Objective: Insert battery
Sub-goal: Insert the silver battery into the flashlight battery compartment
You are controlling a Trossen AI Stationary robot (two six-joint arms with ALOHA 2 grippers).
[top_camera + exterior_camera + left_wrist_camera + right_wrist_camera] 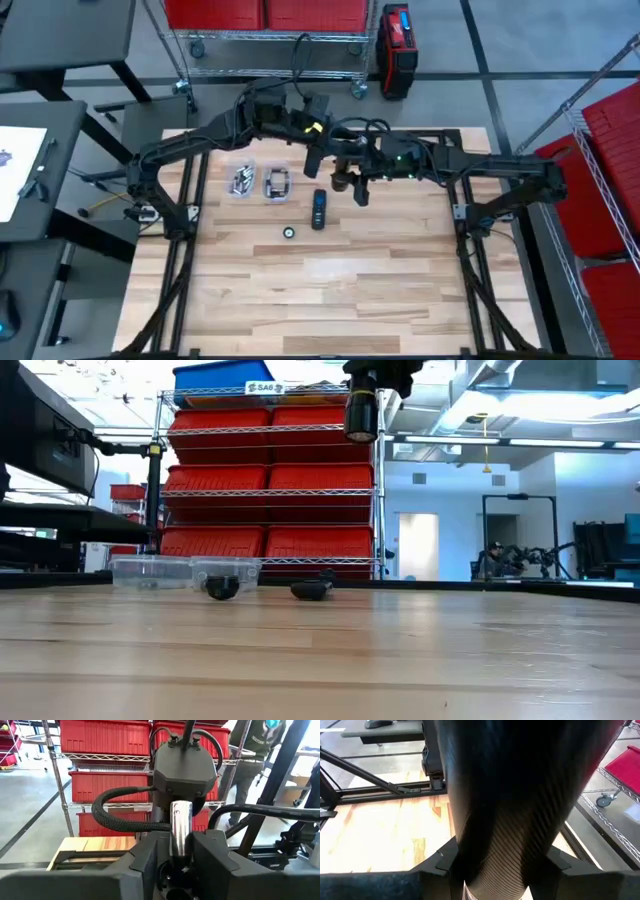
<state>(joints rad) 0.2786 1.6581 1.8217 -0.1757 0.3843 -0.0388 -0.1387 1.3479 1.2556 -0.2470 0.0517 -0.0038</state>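
Holding both parts up over the table [330, 290], above its far middle, arms meeting there from either side.

Red bin rack [270, 480] stands beyond the table's far edge.

My right gripper [495, 867] is above the table's far middle, just right of centre. Its fingers are clamped on a dark ribbed tube [510, 795]. The tube fills most of the right wrist view and sits snug between both fingers. From table height the tube [360, 410] hangs upright, well clear of the table surface, with a lighter band at its lower end.

My left gripper [180, 847] is over the same far-middle patch, coming from the table's left side and facing the right arm's wrist. Its fingers are closed on the battery [180, 825], a silver cylinder upright between them. So the battery is in the air above the table, not lying on it. Can't tell whether the battery touches the tube.

Two clear boxes sit on the table left of centre, side by side, toward the far edge: left box [242, 181], right box [277, 183]. Contents are too small to read.

A dark oblong part [319, 209] lies on the table near centre, below the grippers. A small round piece [289, 232] lies on the table beside it, slightly nearer the front edge, not touching it.
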